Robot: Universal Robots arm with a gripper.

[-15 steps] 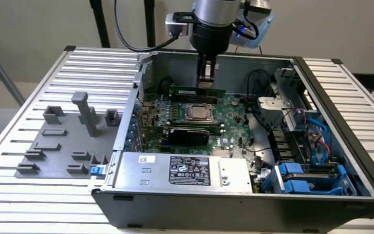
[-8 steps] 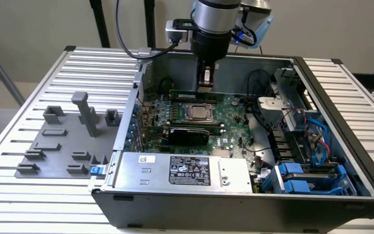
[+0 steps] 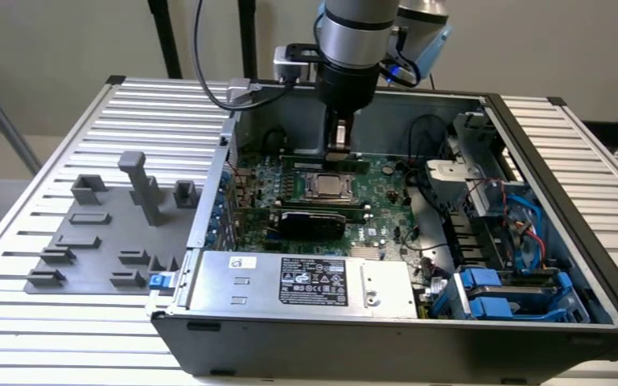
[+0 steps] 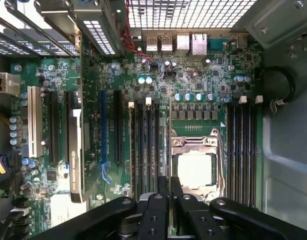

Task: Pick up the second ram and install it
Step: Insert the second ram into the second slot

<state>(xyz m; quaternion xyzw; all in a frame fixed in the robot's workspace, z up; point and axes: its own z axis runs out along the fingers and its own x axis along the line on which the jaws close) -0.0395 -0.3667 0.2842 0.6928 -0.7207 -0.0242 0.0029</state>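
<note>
Pincer: we see the pincer (image 3: 340, 143) at upper centre of the exterior view, reaching down into the open computer case (image 3: 395, 342). It is clenched on the second ram (image 3: 350, 159).
Second ram: a thin green stick at the fingertips, lying level just behind the processor socket (image 3: 328, 186), over the motherboard (image 3: 386, 205).
Wrist view: we read the second ram (image 4: 169, 145) edge-on, a thin line running out from between the black fingers (image 4: 156, 215), between the memory slots (image 4: 146, 150) and the processor socket (image 4: 196, 167).
Seating: we cannot tell whether it touches a slot.
Surroundings: grey parts holder (image 3: 89, 241) on the slatted tabletop (image 3: 30, 330), left of the exterior view; power supply (image 3: 298, 281) at lower centre.
</note>
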